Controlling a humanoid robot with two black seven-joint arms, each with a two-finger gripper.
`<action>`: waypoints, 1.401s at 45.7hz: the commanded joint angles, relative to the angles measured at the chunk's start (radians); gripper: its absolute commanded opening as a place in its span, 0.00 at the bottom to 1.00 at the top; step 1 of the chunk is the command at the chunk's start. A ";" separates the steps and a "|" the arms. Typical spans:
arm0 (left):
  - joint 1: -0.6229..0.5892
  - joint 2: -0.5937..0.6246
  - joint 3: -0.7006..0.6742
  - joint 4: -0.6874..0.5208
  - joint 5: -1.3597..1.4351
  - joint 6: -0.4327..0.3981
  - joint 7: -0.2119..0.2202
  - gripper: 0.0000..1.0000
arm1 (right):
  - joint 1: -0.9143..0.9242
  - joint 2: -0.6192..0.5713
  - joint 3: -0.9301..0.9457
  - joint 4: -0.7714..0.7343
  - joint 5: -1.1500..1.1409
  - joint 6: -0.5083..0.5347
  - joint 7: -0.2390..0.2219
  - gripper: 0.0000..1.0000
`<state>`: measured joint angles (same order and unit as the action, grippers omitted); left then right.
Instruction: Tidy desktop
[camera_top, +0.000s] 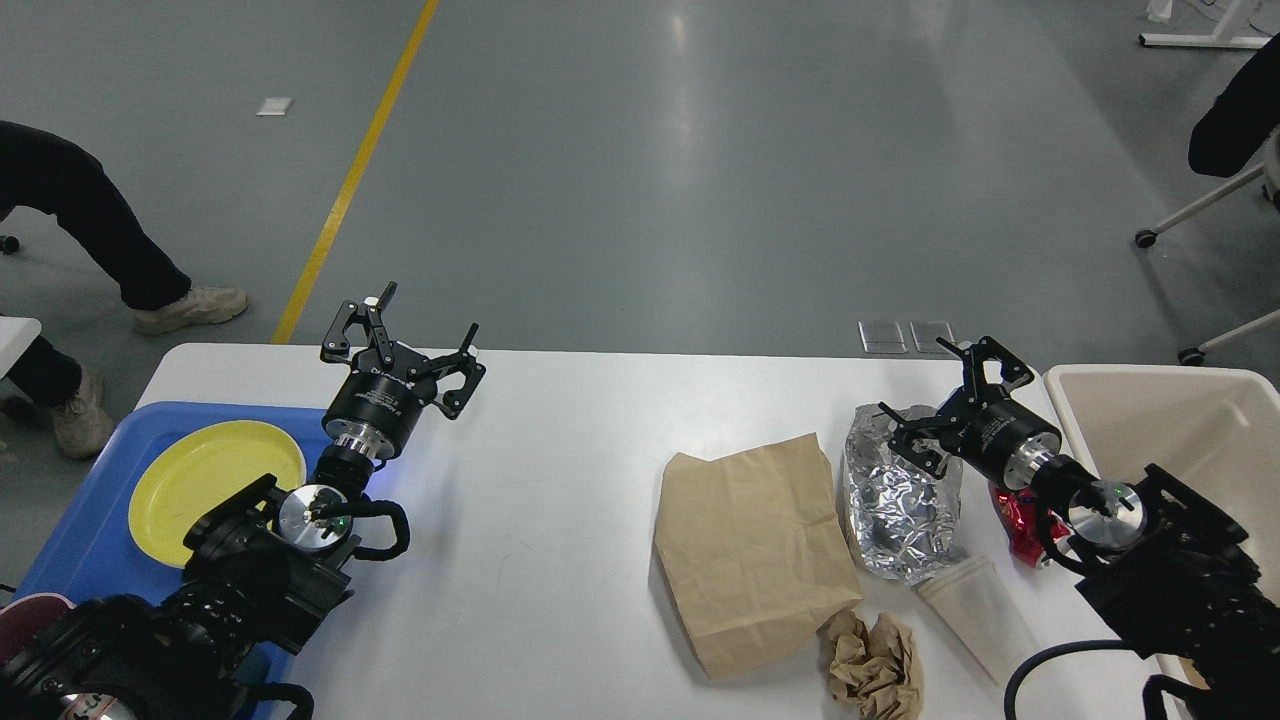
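The white desktop fills the lower part of the head view. My left gripper is open and empty above the desktop's far edge, just right of a blue tray holding a yellow plate. My right gripper is open and empty over the top of a crumpled foil bag. A brown paper bag lies flat at the middle right. A crumpled brown paper ball, a white paper cup on its side and a red wrapper lie nearby.
A beige bin stands at the desktop's right end. A dark red cup rim shows on the tray's near corner. A person's legs stand on the floor at the far left. Chair legs are at the far right.
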<state>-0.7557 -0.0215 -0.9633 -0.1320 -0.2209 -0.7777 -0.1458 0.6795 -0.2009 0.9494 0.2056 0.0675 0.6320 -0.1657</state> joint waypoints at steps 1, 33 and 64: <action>-0.001 0.000 0.000 0.000 0.000 0.000 0.000 0.97 | 0.000 0.000 0.000 0.000 0.000 0.000 0.000 1.00; 0.001 0.000 0.000 0.000 0.000 0.000 0.000 0.97 | 0.115 -0.195 0.000 -0.002 0.002 -0.015 -0.011 1.00; 0.001 0.000 0.000 0.000 0.000 0.000 0.000 0.97 | 0.081 -0.146 -0.006 -0.003 0.002 -0.017 -0.011 1.00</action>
<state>-0.7554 -0.0214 -0.9633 -0.1320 -0.2208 -0.7778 -0.1457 0.7640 -0.3628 0.9448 0.2027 0.0690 0.6167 -0.1765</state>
